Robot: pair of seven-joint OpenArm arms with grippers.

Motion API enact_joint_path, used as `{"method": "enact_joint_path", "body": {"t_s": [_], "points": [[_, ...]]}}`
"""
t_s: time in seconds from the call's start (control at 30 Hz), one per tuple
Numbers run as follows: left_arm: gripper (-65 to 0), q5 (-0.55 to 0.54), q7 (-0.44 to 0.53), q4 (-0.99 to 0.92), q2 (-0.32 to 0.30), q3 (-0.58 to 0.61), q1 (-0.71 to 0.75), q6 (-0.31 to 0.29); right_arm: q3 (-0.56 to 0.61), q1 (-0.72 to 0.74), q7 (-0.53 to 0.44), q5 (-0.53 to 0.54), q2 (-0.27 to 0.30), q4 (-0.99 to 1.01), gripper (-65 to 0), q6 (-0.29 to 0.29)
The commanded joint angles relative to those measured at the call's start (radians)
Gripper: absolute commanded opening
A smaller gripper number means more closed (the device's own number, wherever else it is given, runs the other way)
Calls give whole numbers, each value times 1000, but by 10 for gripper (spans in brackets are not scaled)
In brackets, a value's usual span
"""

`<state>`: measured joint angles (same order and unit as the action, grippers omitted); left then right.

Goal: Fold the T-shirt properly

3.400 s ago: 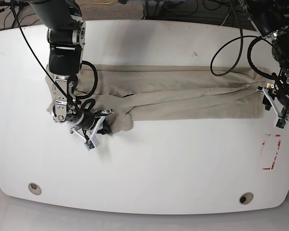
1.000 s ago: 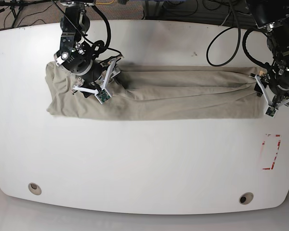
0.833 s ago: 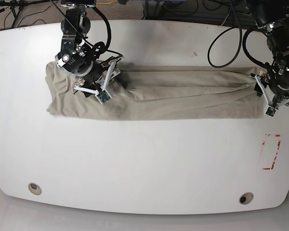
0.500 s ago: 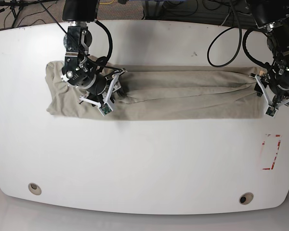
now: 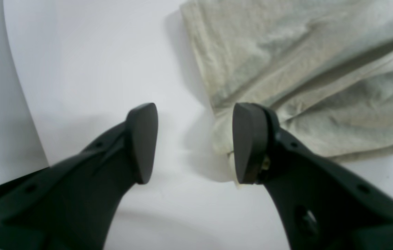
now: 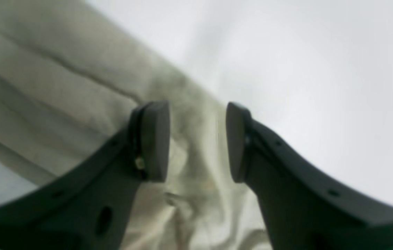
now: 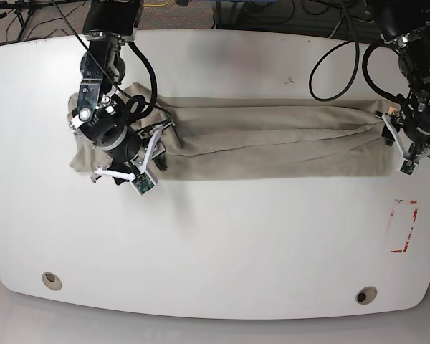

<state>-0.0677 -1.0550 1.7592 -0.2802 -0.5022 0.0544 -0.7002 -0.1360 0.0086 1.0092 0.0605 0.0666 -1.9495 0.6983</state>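
The beige T-shirt [image 7: 272, 140] lies as a long wrinkled strip across the white table [image 7: 222, 244]. My right gripper [image 7: 149, 154] is at its left part. In the right wrist view the right gripper [image 6: 196, 139] is part open, with the T-shirt [image 6: 60, 90] below its fingers. My left gripper [image 7: 400, 143] hovers at the strip's right end. In the left wrist view the left gripper [image 5: 194, 142] is open, and the T-shirt [image 5: 304, 69] has its corner just beside the right finger [image 5: 248, 146].
A red rectangular mark [image 7: 403, 226] is on the table near the right edge. Two round holes [image 7: 51, 280] [image 7: 366, 294] sit near the front edge. Black cables [image 7: 337, 72] hang over the far right of the table.
My right gripper opened its jaws and moved up and to the left over the shirt's left part, and the cloth there bunched up with it. The left gripper has stayed put.
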Motion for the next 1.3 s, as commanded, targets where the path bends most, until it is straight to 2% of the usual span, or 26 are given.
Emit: {"method": "enact_joint_path", "body": {"t_s": [0.0, 0.13, 0.37, 0.67, 0.8, 0.9, 1.03, 1.17, 1.27], "points": [[-322, -7, 11, 17, -1, -20, -14, 2, -1, 4, 9, 8, 23, -41, -396, 0], [-321, -62, 11, 15, 8, -63, -24, 2, -18, -26, 12, 8, 52, -41, -400, 0], [-321, -226, 9, -58, 8, -168, -26, 2, -112, -71, 0, 9, 54, -37, -403, 0], [-318, -393, 8, -176, 3, -257, -26, 2, -167, -101, -142, 9, 63, 144, -404, 0], [-317, -426, 8, -198, -17, -270, -24, 2, -167, -100, -218, 9, 63, 241, -407, 0], [-315, -452, 6, -219, -24, -270, -24, 2, -167, -98, -263, 9, 63, 301, -436, 0], [-253, -496, 3, -258, -44, -272, -24, 2, -167, -95, -269, 9, 63, 330, -466, 0], [-185, -556, -52, -330, -78, -273, -29, 2, -166, -97, -270, 9, 60, 327, -466, 0], [-168, -614, -89, -377, -98, -273, -51, 2, -166, -97, -270, 9, 60, 327, -468, 0]]}}
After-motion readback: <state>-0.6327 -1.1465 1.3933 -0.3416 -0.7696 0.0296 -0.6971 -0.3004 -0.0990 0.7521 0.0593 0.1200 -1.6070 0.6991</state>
